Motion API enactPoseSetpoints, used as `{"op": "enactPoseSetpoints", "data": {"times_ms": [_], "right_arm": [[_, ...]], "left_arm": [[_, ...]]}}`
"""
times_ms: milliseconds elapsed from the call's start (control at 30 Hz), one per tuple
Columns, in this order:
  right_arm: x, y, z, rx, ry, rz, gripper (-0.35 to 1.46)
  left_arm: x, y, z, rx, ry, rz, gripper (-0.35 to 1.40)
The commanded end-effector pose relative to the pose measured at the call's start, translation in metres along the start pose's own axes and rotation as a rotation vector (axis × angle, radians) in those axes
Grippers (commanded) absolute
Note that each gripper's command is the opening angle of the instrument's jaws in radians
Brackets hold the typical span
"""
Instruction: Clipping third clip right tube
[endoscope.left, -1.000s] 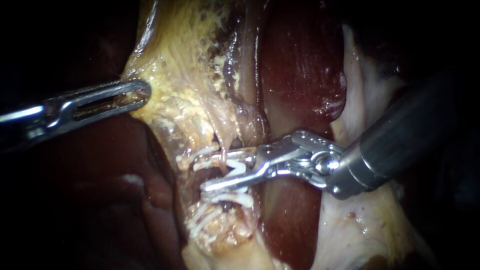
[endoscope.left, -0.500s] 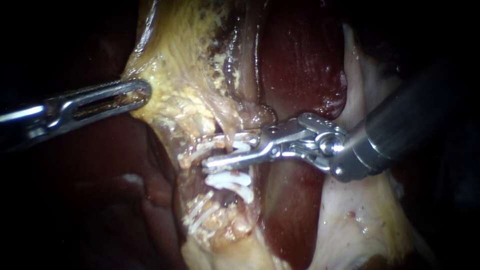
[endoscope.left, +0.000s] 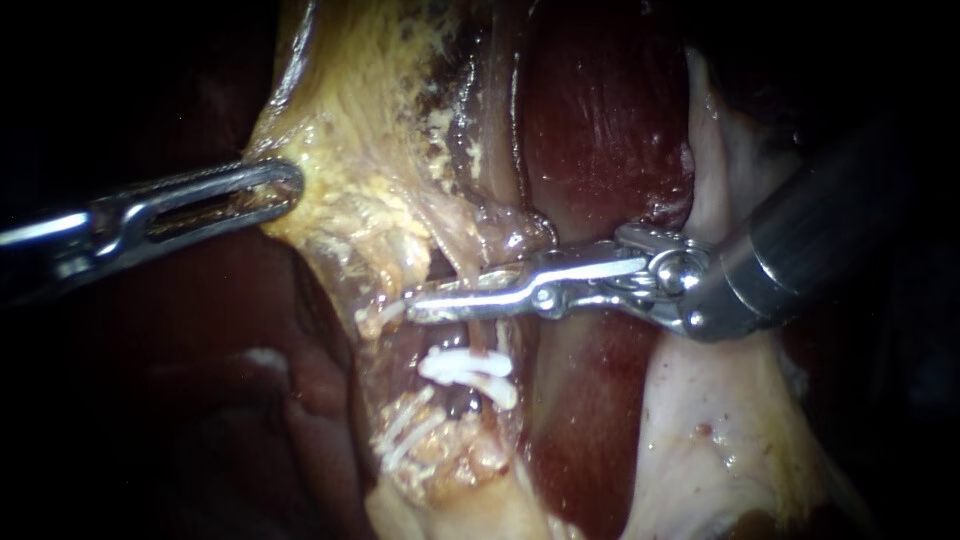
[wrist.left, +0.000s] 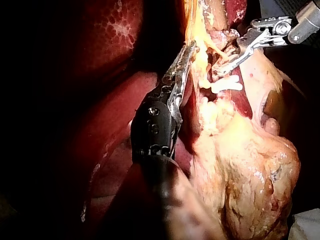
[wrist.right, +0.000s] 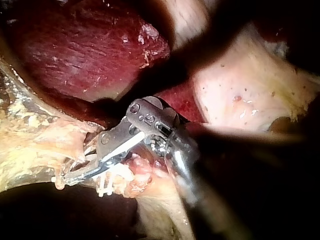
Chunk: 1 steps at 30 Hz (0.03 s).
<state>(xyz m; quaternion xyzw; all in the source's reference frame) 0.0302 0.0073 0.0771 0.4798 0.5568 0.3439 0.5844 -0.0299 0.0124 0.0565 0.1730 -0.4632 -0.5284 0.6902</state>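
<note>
With our left instrument (endoscope.left: 272, 190), a slender steel shaft ending in slotted jaws, we are holding the edge of the yellow fatty tissue (endoscope.left: 360, 150), and its jaws are clamping that flap from both sides. Our right instrument (endoscope.left: 445, 302) is reaching in across the dark red liver (endoscope.left: 600, 130). We are squeezing its narrow jaws, almost together, around the thin pale tube (endoscope.left: 457, 268) that is running down out of the yellow fatty tissue. White clips (endoscope.left: 465, 368) are sitting on the same strand just below these jaws, not touching them.
</note>
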Motion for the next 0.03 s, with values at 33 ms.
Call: {"op": "enactPoseSetpoints", "data": {"times_ms": [33], "right_arm": [[-0.0001, 0.0000, 0.0000, 0.003, -0.003, 0.005, -0.35]], "left_arm": [[0.0000, 0.0001, 0.0000, 0.000, 0.000, 0.000, -0.35]]}}
